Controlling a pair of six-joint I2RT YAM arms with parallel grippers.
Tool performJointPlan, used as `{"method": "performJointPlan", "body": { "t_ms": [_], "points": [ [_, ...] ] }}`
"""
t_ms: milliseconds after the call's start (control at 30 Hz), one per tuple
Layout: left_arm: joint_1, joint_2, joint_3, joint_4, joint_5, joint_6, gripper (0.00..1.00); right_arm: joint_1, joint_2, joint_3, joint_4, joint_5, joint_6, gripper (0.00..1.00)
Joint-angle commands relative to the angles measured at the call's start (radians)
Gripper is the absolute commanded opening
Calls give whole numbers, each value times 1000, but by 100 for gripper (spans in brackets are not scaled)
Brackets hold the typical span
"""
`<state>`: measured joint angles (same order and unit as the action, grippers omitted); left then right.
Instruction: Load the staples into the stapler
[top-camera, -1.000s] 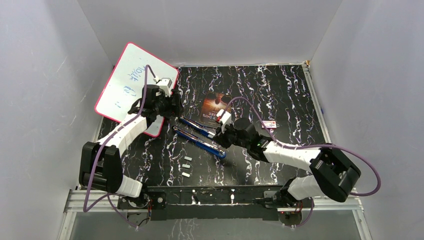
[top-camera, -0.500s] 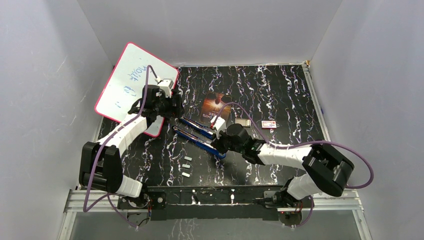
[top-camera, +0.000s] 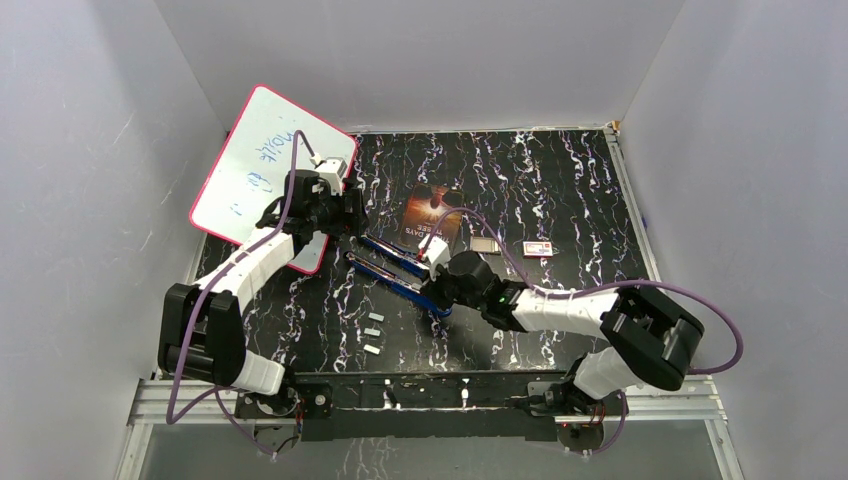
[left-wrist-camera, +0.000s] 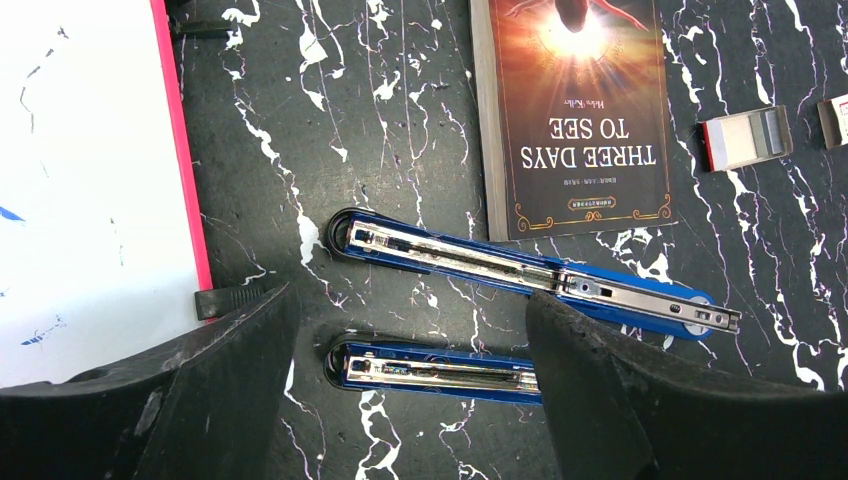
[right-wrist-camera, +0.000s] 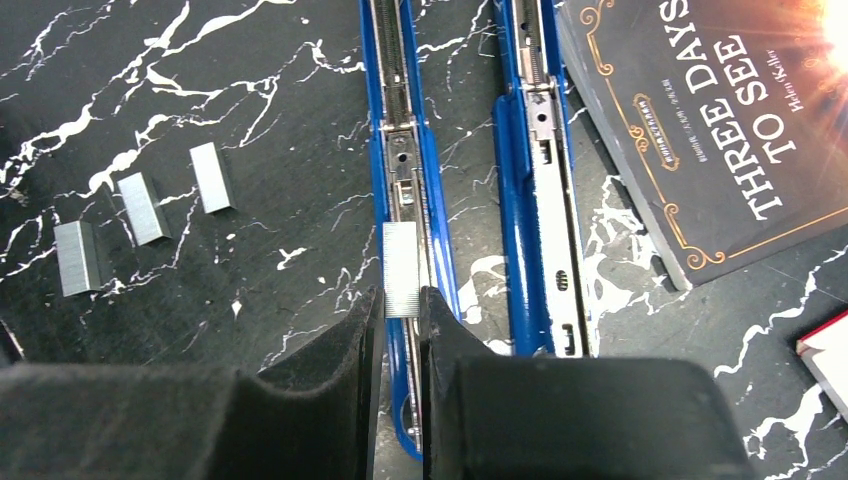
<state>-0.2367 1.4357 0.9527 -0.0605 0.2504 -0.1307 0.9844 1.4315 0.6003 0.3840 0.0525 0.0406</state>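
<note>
Right gripper (right-wrist-camera: 400, 300): clenched on a staple strip (right-wrist-camera: 400, 268) over the open stapler (right-wrist-camera: 540, 200); we cannot tell if they touch.
Left gripper (left-wrist-camera: 410, 335): released, above the stapler.
Spare staples (right-wrist-camera: 140, 207): tabletop (right-wrist-camera: 260, 300), nearby.
Handling: we judge it light and brittle; pinch the flat sides.

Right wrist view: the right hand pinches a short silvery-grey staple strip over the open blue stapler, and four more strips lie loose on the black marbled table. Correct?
Not four: three loose silvery-grey staple strips lie on the black marbled table, as the right wrist view shows. The rest holds: the right hand holds the pinched strip over the open blue stapler.
</note>
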Motion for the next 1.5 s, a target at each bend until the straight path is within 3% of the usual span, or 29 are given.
{"method": "performJointPlan", "body": {
  "t_ms": [0,1467],
  "points": [
    [2,-1,26,-1,14,5,82,27,8,52,56,33,17,0],
    [3,-1,24,1,14,3,84,40,47,58,-7,99,51,0]
  ]
}}
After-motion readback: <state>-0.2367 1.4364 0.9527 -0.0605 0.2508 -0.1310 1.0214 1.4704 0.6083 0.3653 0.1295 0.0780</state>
